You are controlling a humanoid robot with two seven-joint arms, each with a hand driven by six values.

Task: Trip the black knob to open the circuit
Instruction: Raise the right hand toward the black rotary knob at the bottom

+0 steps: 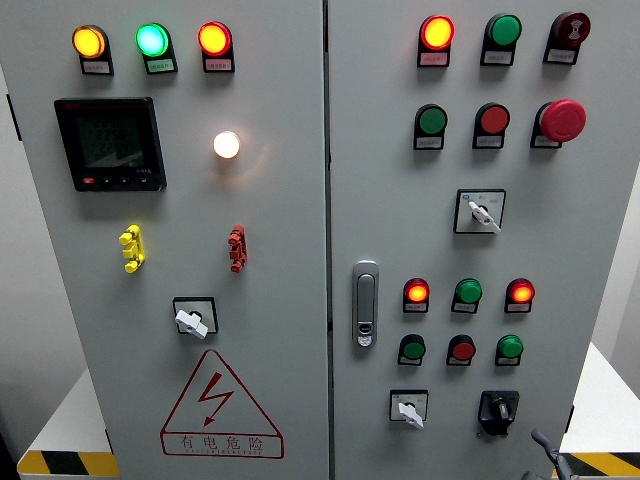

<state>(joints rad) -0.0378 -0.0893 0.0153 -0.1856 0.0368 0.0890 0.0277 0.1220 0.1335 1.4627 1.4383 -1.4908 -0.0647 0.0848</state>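
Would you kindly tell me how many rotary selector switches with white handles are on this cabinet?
3: left door switch below the coloured handles; upper right switch; bottom right switch, beside the black knob. None appears hidden.

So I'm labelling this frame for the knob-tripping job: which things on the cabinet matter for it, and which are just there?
Belongs to the job:
- black knob, lower right of the right door
- right hand, only its tip showing at the bottom edge

Just there:
- white selector switches
- red mushroom button
- digital meter
- door handle
- warning triangle
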